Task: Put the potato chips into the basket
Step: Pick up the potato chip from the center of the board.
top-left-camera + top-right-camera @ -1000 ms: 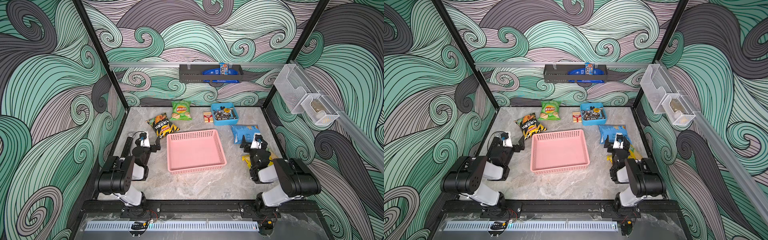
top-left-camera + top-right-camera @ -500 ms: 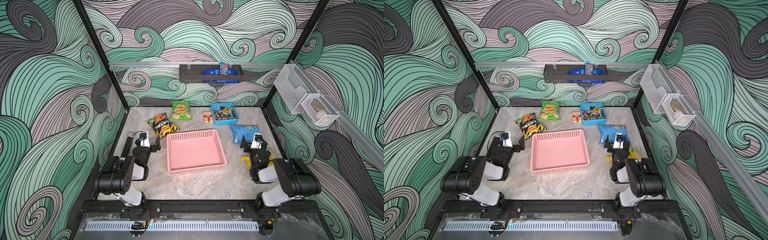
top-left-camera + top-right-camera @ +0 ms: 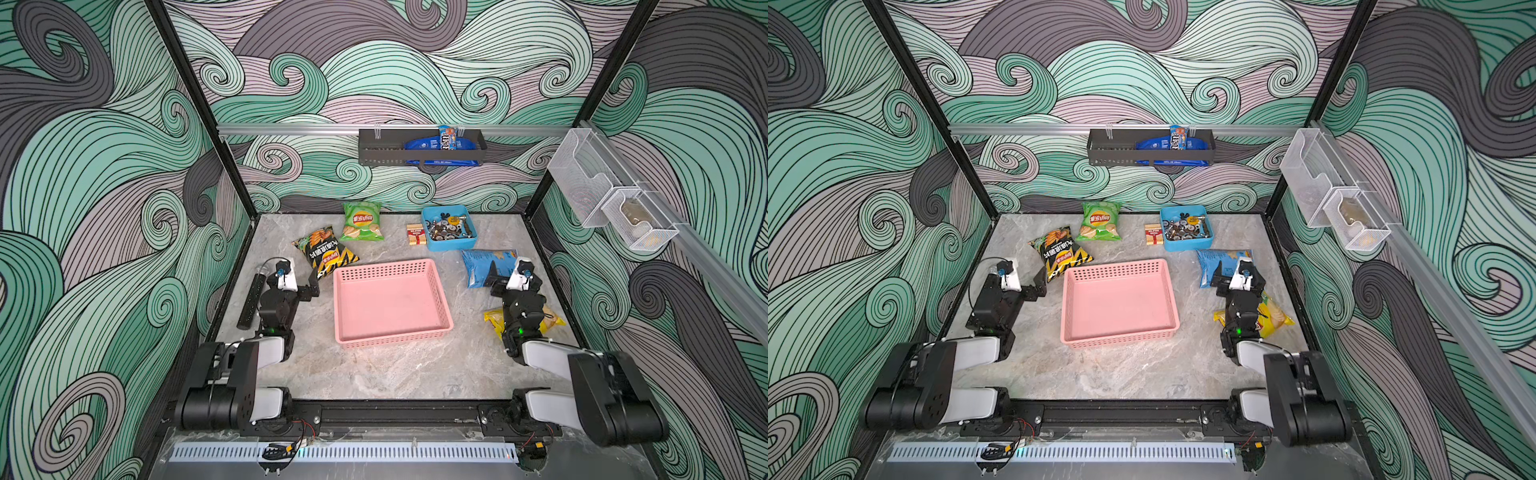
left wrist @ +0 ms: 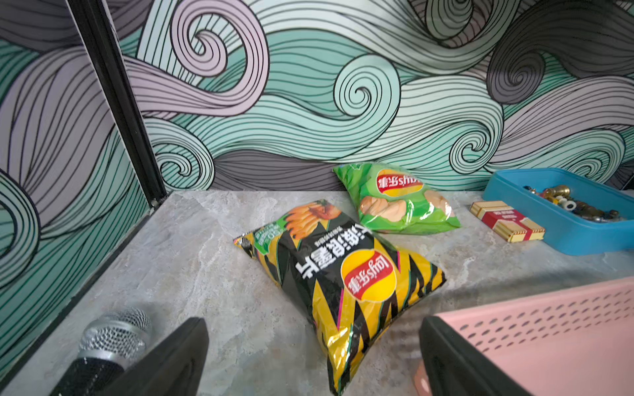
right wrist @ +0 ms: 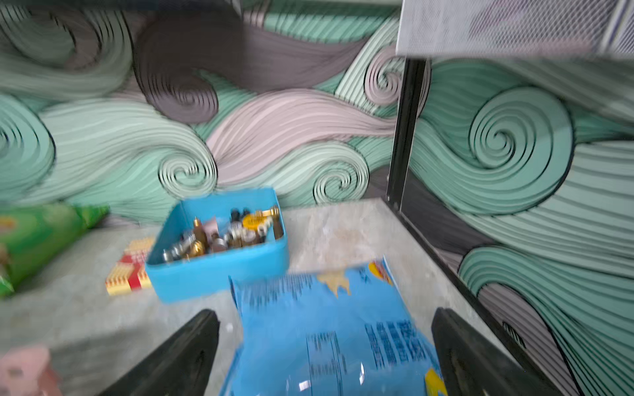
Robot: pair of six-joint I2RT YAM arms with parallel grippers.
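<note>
Both my grippers stand spread and empty; the left gripper [image 3: 311, 286] sits just short of the black bag [image 3: 326, 251]; the right gripper [image 5: 326, 317] straddles the near end of the blue bag [image 3: 484, 266]; the green bag [image 3: 361, 221] lies by the back wall; the pink basket [image 3: 390, 307] between my arms holds nothing. A shallow pinch could let the glossy, puffed blue bag slip out; my right arm could drag the yellow bag [image 3: 1277, 318] beneath it. Only the top views show that yellow bag; the right wrist view is blurred.

Pink basket [image 3: 390, 307]; green bag [image 3: 361, 222], blue bag [image 3: 482, 266], yellow bag [image 3: 493, 321], black-yellow striped bag [image 3: 326, 253].
</note>
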